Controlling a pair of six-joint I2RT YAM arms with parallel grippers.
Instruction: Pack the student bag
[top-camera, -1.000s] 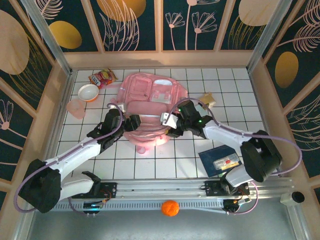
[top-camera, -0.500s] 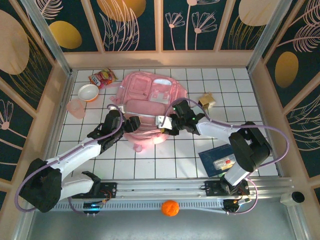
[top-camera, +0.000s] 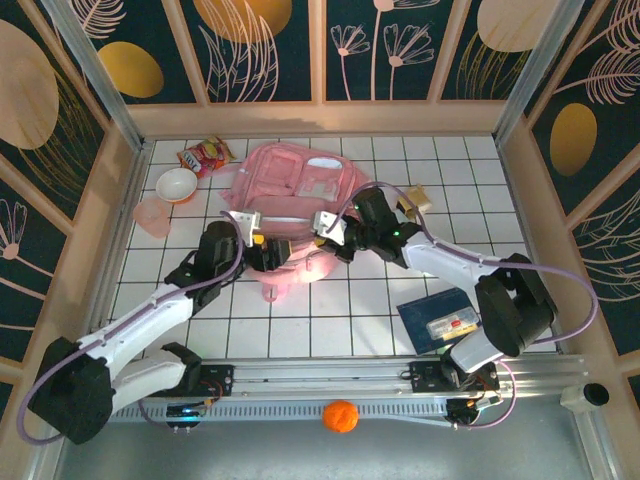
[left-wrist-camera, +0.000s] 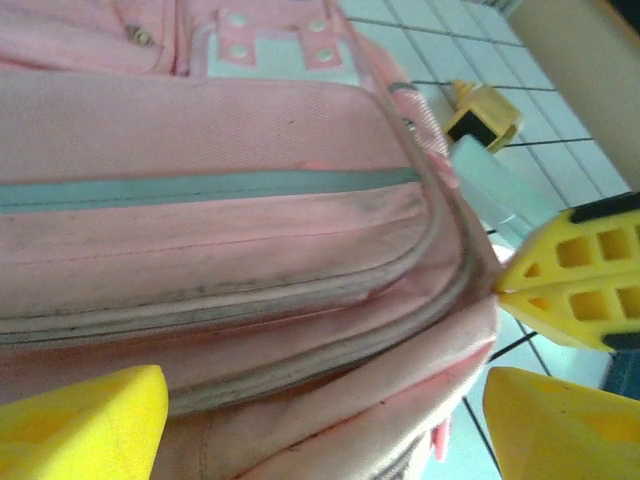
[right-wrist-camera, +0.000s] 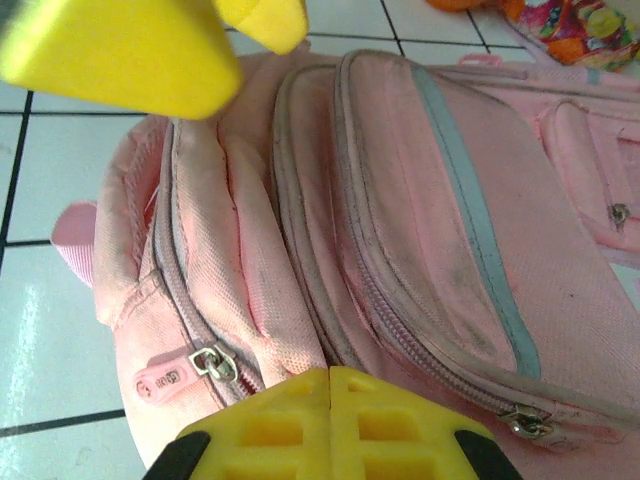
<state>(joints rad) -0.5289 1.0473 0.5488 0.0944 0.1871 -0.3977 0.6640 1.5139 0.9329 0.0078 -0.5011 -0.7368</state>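
Note:
The student bag (top-camera: 295, 190) is a light-pink backpack lying flat at the back middle of the tiled table. My left gripper (top-camera: 264, 252) is open at the bag's near edge; its yellow fingers (left-wrist-camera: 85, 420) stand wide apart with the bag's zippered lower part (left-wrist-camera: 250, 300) between them. My right gripper (top-camera: 326, 234) comes in from the right, and its yellow fingers (right-wrist-camera: 290, 425) are pressed together on a fold of the bag's fabric (right-wrist-camera: 290, 330) next to a silver zipper pull (right-wrist-camera: 210, 363). The bag's pockets are zipped.
A snack packet (top-camera: 205, 155), a white bowl (top-camera: 177, 185) and a pink cup (top-camera: 152, 215) sit at the back left. A small yellow-and-black item (top-camera: 415, 200) lies right of the bag. A blue book with a case on it (top-camera: 442, 320) is at the front right.
Both grippers have lifted a little at the bag's near edge. The right gripper has slid left and up, and the bag's near end has bunched up and shifted with it.

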